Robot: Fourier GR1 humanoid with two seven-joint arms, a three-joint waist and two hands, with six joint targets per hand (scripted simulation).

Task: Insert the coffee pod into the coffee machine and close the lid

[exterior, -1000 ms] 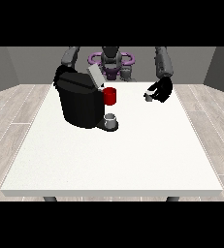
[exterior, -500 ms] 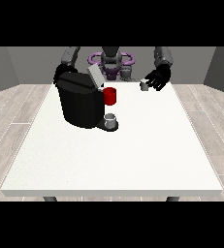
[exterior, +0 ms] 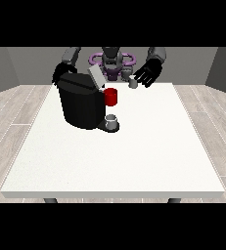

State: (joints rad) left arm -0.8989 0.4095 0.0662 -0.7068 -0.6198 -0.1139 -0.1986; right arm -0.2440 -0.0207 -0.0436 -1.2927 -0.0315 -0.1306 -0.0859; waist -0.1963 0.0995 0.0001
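Coffee pod point(exterior: 133, 83): small grey cup-shaped thing at the far edge of the white table point(exterior: 148, 156), right of the machine and well apart from it; whether it rests on the table or hangs just above it cannot be told.
Pod and hand: the pod lies just beside the hand at the view's right point(exterior: 149, 73), at its lower left, near the fingertips; no finger curls round it, but it moves along with the hand.
Hand at the view's right: raised over the far table edge, fingers spread and straight, holding the pod.
Hand at the view's left point(exterior: 60, 73): behind the machine's top left corner, partly hidden by it; how its fingers lie cannot be told.
Coffee machine point(exterior: 81, 100): black, bulky, on the left half of the table near the far side.
Lid point(exterior: 96, 77): grey flap tilted upward at the machine's top right, standing open.
Red part point(exterior: 111, 96): red cylinder on the machine's right face, below the lid.
Cup point(exterior: 111, 120): small grey cup on the machine's dark base, directly beneath the red part.
Robot body point(exterior: 112, 61): grey torso with purple ring behind the table's far edge, between the two arms.
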